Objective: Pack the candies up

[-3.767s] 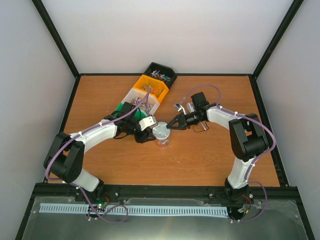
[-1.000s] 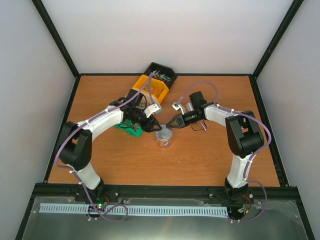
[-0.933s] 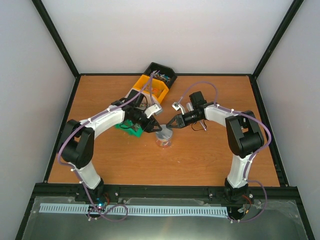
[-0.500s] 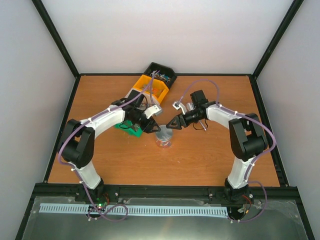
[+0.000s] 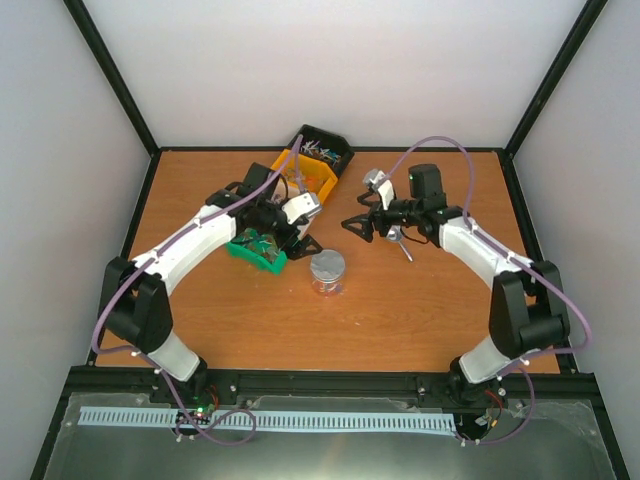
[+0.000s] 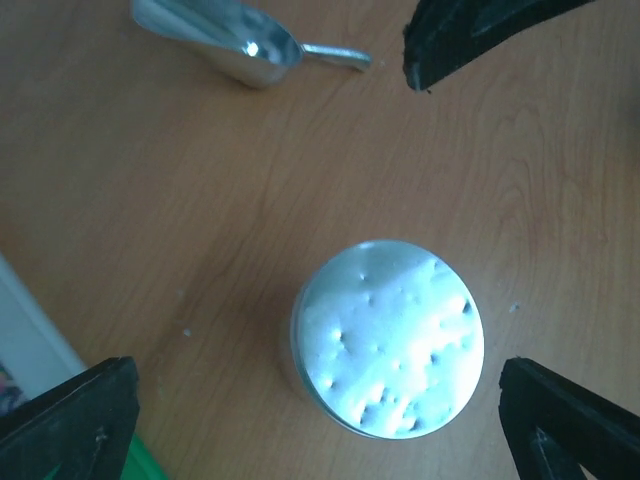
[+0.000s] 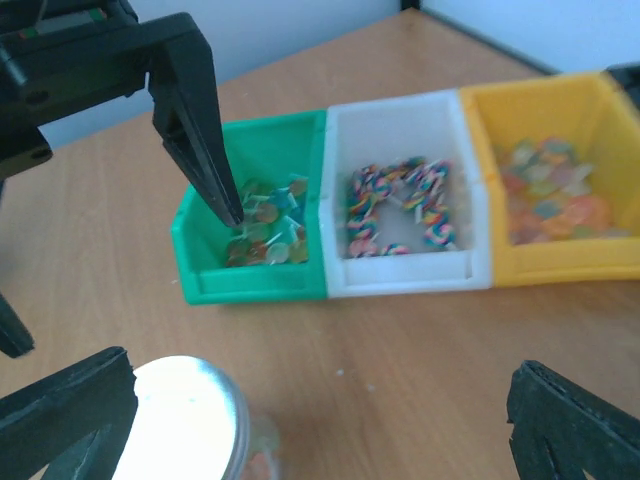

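The right claw has drawn well back from the jar, the left claw only slightly.

Both arms are built from smooth white shells joined by chunky black joint housings. The left arm and the right arm each carry a lilac cable, strapped on with pale ties and bowing free in loops. Their black bases sit at seven and five o'clock of the top view, and a small green light glows by the seven o'clock one. The left gripper and right gripper end in matte black, wedge-shaped fingers that taper to points.
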`<state>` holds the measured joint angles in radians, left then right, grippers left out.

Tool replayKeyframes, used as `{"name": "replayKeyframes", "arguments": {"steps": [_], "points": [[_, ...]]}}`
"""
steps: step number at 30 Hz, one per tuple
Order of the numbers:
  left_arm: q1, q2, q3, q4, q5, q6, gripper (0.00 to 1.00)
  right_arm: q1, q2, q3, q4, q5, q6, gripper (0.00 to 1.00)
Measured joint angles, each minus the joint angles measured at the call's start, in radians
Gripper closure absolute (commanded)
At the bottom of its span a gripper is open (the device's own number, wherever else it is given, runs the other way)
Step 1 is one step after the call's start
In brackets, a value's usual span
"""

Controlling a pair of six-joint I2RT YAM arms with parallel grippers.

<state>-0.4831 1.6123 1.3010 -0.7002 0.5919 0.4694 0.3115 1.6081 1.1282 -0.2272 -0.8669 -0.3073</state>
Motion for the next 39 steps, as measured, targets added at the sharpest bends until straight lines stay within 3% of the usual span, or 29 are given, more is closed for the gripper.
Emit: {"name": "replayKeyframes", "arguments": {"steps": [5, 9, 13, 15, 24, 39], "points": [[0.001, -0.048, -0.007, 0.105, -0.022, -0.077, 0.0, -0.005, -0.099, -0.145, 0.281, 0.042, 0.112, 0.0], [0.009, -0.02, 0.023, 0.1, -0.024, -0.099, 0.0, -0.004, -0.097, -0.19, 0.393, -0.005, 0.151, 0.0], [0.028, 0.031, 0.051, 0.075, -0.011, -0.101, 0.0, 0.0, -0.156, -0.422, 0.589, -0.036, 0.174, 0.0], [0.035, 0.032, 0.043, 0.066, -0.003, -0.101, 0.0, 0.008, -0.169, -0.508, 0.607, -0.055, 0.166, 0.0], [0.04, 0.014, 0.026, 0.064, 0.026, -0.098, 0.0, 0.068, -0.161, -0.619, 0.662, -0.051, 0.074, 0.0], [0.04, -0.052, -0.06, 0.045, 0.006, -0.037, 0.0, 0.215, 0.104, -0.649, 0.845, 0.099, -0.021, 0.0]]}}
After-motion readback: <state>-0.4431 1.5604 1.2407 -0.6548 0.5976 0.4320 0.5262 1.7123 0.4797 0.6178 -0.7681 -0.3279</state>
